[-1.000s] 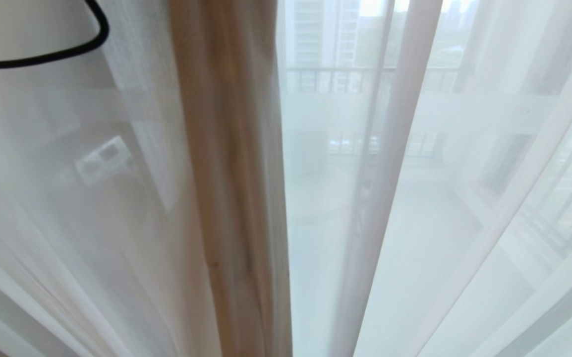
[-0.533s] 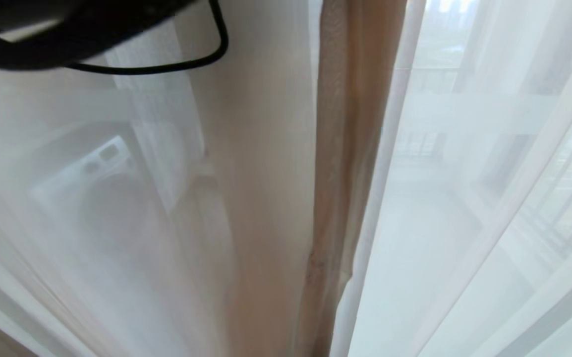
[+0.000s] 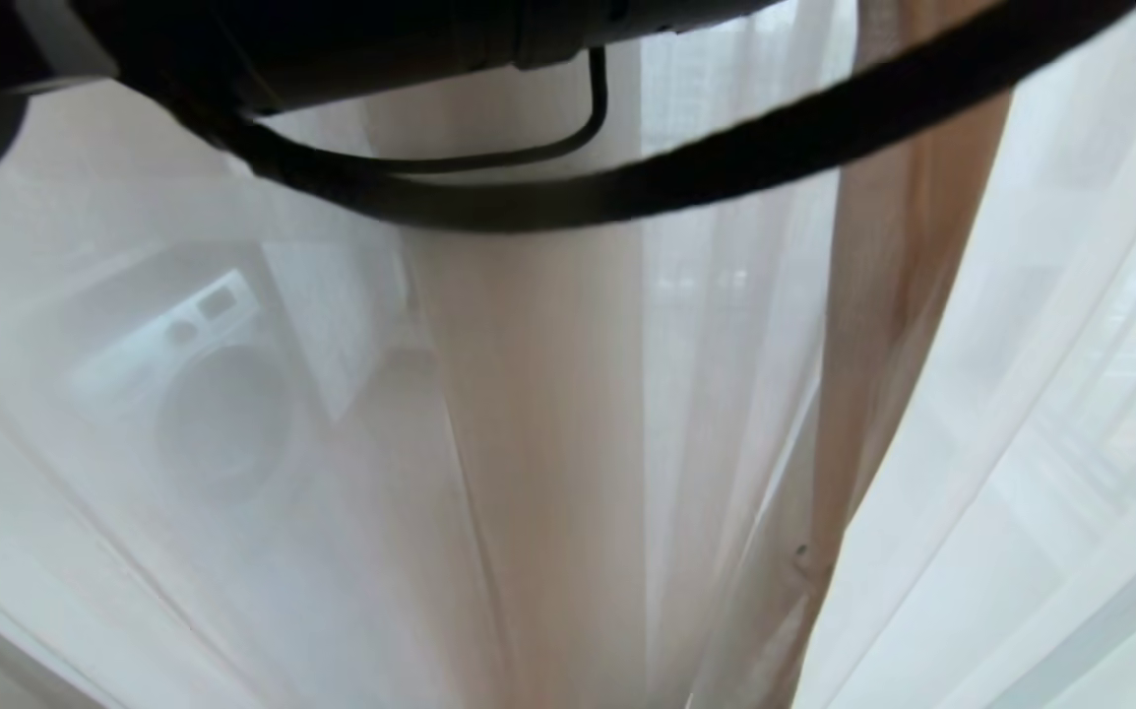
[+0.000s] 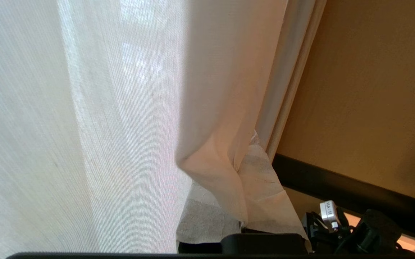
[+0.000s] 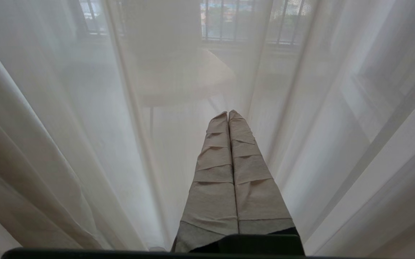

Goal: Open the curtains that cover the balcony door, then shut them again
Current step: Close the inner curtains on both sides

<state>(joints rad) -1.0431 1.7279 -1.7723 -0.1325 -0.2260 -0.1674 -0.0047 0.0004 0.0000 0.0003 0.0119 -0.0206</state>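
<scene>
The curtains fill the head view: white sheer (image 3: 233, 492) across the left and middle, and a cream-beige opaque fold (image 3: 898, 295) hanging right of centre. My left arm (image 3: 381, 39) reaches across the top of that view, trailing black cables. In the left wrist view my left gripper (image 4: 243, 225) is shut on a pinched fold of the cream curtain (image 4: 214, 144), which runs down between its taped fingers (image 4: 204, 219). My right gripper (image 5: 228, 114) is shut and empty, pointing at the sheer (image 5: 85, 108) without holding it. The balcony door is hidden behind the fabric.
Through the sheer I see a white washing machine (image 3: 199, 394) on the left, plus a round table (image 5: 189, 77) and barred windows (image 5: 236, 21) beyond. A tan surface with a dark band (image 4: 337, 183) lies beside the left gripper.
The beige curtain fold has travelled from left of centre to the right side. My left arm and its cables have swept in across the top, moving rightward with the fabric.
</scene>
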